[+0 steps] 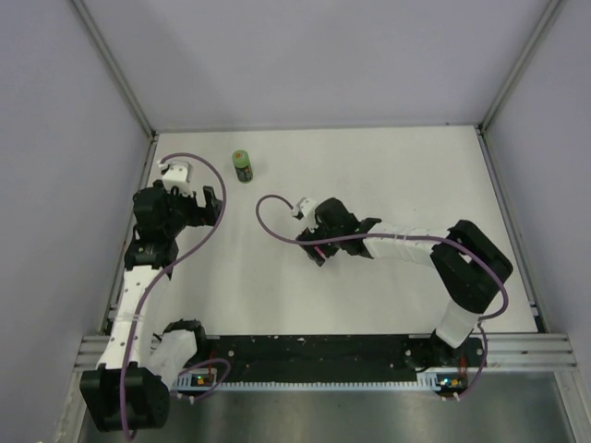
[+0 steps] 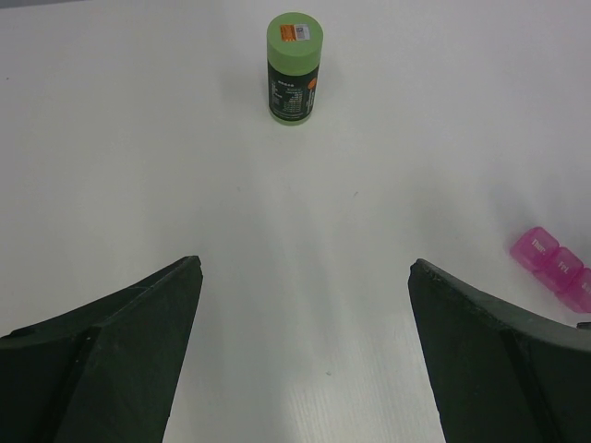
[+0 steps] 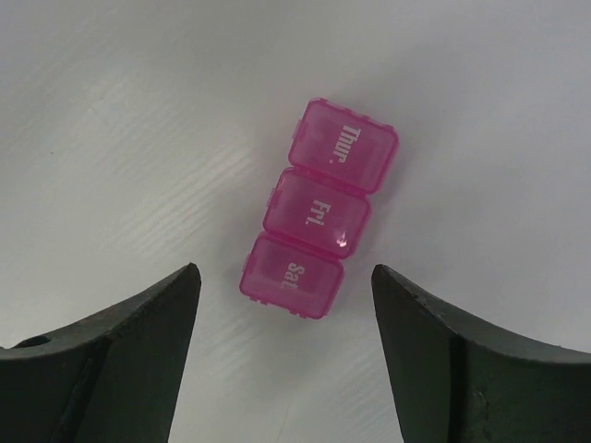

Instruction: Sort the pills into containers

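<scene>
The containers are a bright-pink pill box (image 3: 319, 221) of three joined compartments marked Thur., Fri. and Sat., all lids shut, lying flat on the white table. My right gripper (image 3: 284, 277) is open just above it. Its dark fingers stand on either side of the Sat. end without touching it. The box's end also shows at the right edge of the left wrist view as the pink pill box (image 2: 554, 268). My left gripper (image 2: 305, 266) is wide open over bare table with nothing between its fingers. No pills are in view.
A green bottle (image 2: 295, 69) with a green cap stands upright ahead of the left gripper, and shows as the green bottle (image 1: 242, 166) near the back of the table. Grey walls and metal rails (image 1: 138, 111) enclose the white table (image 1: 416, 175).
</scene>
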Robot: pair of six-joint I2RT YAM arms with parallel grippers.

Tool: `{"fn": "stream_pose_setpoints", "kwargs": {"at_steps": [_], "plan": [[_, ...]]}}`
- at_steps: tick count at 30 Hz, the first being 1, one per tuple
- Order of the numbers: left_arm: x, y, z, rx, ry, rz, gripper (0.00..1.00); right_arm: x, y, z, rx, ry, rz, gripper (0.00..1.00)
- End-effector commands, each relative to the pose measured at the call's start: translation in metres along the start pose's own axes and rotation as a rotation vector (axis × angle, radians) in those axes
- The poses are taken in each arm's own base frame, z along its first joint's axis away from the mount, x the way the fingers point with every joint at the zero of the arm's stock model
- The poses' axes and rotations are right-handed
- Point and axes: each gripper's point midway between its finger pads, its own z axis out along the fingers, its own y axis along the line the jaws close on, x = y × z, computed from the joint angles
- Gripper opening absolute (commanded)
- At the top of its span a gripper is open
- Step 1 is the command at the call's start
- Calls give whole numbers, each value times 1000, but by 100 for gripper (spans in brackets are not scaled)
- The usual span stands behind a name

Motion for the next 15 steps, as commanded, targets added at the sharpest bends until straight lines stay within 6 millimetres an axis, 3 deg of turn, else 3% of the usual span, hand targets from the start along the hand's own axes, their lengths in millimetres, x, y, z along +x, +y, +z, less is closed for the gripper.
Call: {"fn": "stream_pose_setpoints", "kwargs": {"at_steps": [1, 15], "plan": [[-24, -2, -5, 4, -78, 34, 99, -13, 0, 9, 15, -23, 23, 73], [-25, -3, -7, 9, -87, 35, 99, -8, -7, 18, 53, -3, 27, 58]]}}
